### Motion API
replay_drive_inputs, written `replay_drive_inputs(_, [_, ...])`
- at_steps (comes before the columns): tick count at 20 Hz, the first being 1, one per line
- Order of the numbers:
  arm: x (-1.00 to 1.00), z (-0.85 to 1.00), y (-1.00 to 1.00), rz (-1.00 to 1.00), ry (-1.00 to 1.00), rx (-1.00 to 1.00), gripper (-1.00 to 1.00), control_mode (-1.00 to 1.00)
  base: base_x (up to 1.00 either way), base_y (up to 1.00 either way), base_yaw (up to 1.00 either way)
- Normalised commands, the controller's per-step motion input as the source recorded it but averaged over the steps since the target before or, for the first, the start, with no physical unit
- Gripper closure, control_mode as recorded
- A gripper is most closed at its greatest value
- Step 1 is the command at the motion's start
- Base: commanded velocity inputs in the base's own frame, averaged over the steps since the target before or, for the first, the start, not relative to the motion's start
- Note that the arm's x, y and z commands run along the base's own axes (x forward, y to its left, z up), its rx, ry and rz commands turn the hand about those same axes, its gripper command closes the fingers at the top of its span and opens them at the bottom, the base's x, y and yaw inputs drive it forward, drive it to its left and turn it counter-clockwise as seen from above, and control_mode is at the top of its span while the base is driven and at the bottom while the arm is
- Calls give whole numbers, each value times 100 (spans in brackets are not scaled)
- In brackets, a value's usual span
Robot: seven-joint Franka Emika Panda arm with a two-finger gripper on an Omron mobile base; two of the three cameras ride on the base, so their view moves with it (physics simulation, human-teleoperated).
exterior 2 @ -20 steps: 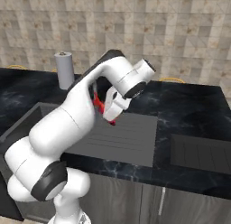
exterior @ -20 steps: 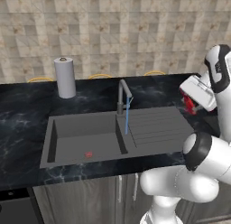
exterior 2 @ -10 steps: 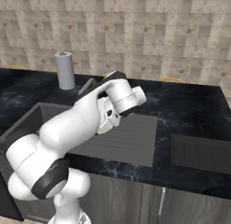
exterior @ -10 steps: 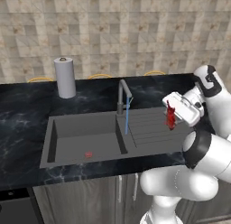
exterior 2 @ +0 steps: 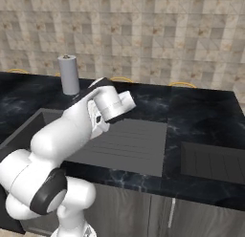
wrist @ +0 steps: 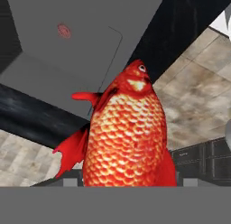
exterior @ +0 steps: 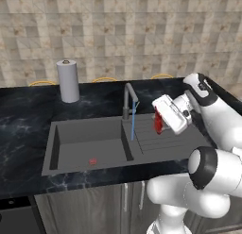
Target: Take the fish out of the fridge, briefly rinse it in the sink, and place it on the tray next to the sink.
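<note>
— Fish held aloft in the fingers, hanging over the ribbed drainboard just right of the faucet.

— Clamped, then?

— Closed on the fish, judging by the hand view: red scaled body rising straight out from between the fingers, head pointing away from the hand. Long axis roughly upright in the left base view.

— And the sink?

— Off to the arm's left, past the faucet. Basin holding nothing but a small red drain dot. Thin blue stream falling from the spout, landing near the divide between basin and drainboard.

— So the coming move?

— Likely a short carry leftward and down, to bring the fish under that stream. Rinse apparently not yet done.

— Tray?

— Dark flat rectangle on the bench right of the drainboard, seen from the right base view; bare, well apart from the hand.

— Anything else on the bench?

— Paper towel roll standing upright behind the sink, clear of the path.
</note>
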Motion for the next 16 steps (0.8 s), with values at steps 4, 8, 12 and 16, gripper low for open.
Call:
replay_drive_inputs(4, [9, -32, 0, -3, -14, 9, 100, -100, 0, 0, 0])
replay_drive_inputs(8, [3, -3, 2, 0, -15, -5, 100, -100, 0, 0, 0])
replay_drive_inputs(12, [-4, 0, 39, 0, -26, -27, 100, -100, 0, 0, 0])
replay_drive_inputs(16, [0, -9, 42, -4, -15, -32, 100, -100, 0, 0, 0])
